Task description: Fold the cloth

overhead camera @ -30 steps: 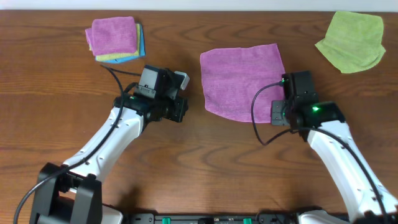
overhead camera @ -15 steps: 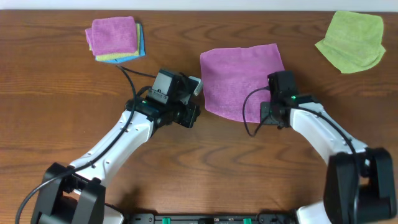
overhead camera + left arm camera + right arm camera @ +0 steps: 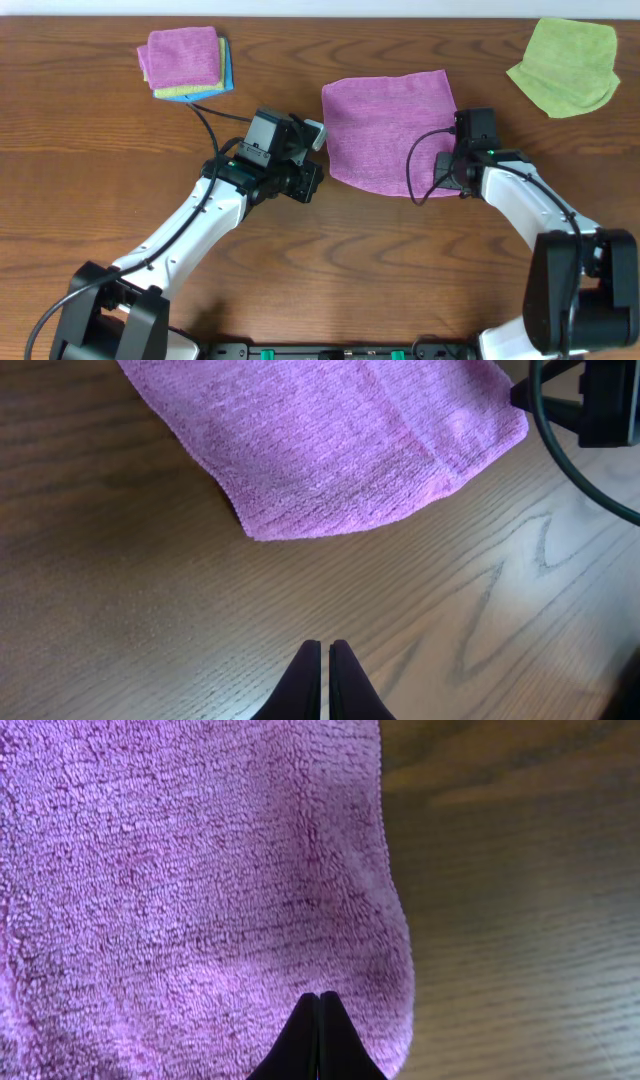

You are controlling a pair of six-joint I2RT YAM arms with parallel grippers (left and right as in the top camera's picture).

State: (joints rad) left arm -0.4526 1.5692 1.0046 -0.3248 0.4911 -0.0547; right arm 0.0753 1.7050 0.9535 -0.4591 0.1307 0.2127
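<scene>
Purple cloth (image 3: pixel 388 132) lies spread flat and unfolded, mid-surface (image 3: pixel 330 270), between my two arms. My left gripper (image 3: pixel 325 652) has fingers pressed together, holding nothing, over bare wood just beside cloth's near-left corner. My right gripper (image 3: pixel 318 1005) is also closed tight, tips over cloth's near-right corner, close to its right edge; cannot tell whether fabric is pinched. Lime-green cloth (image 3: pixel 566 64) lies mostly flat at far right. Stack of folded cloths (image 3: pixel 185 62), purple on top, sits at far left.

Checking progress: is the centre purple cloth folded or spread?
Spread: the cloth lies open and flat, no corner turned over.
</scene>
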